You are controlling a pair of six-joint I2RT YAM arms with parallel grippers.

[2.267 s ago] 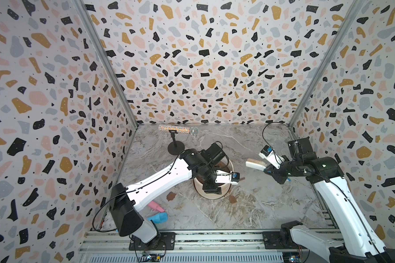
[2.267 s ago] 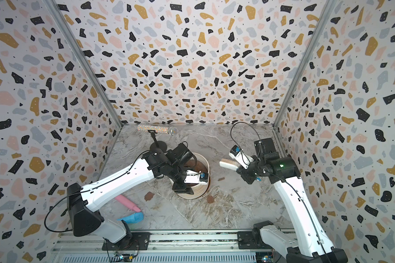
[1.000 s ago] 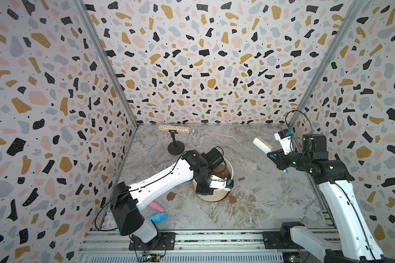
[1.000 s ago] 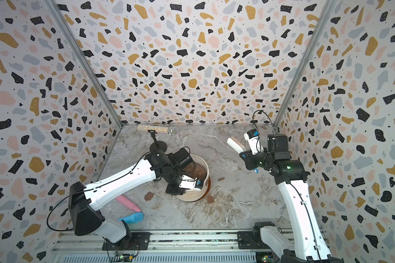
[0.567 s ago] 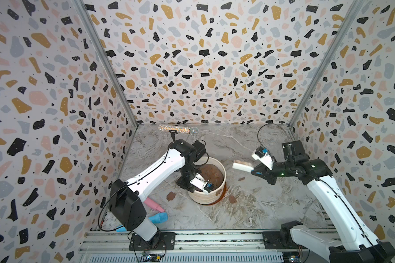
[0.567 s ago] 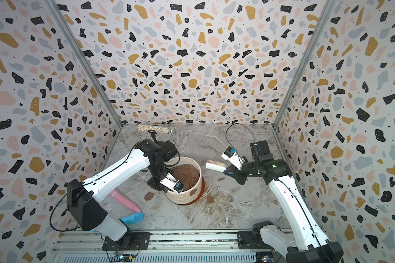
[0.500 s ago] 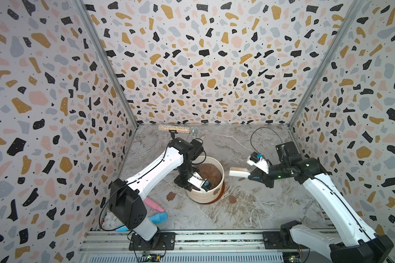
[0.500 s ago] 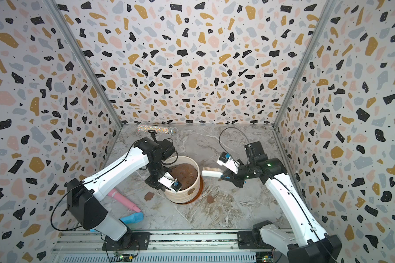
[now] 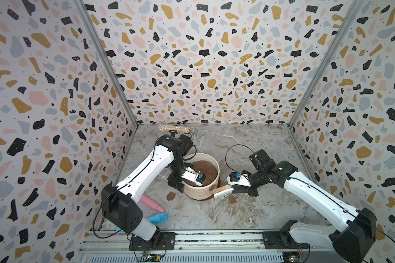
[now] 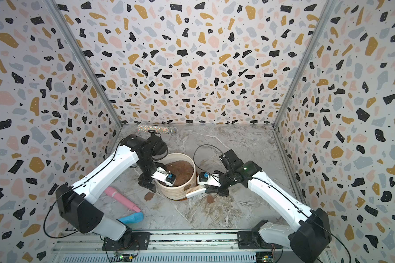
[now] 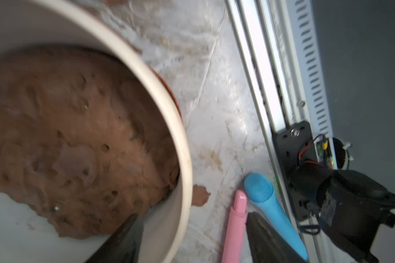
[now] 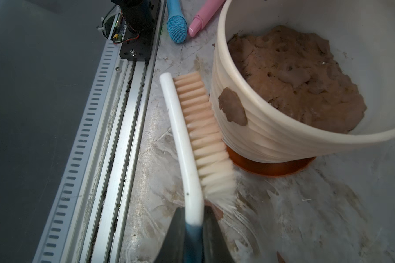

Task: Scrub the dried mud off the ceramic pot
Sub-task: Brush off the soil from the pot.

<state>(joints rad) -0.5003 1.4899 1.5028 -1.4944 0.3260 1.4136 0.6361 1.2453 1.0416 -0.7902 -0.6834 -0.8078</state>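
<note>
In both top views, the streaked marble table (image 9: 249,216) is carrying the pot (image 9: 201,190) inside terrazzo walls (image 9: 203,68).

Left wrist: the left gripper (image 11: 193,215) is straddling the pot, jaws apart.

Right wrist: the right gripper (image 12: 193,219) is clamping a brush (image 12: 187,136) beside the mud (image 12: 232,107) on the pot.
</note>
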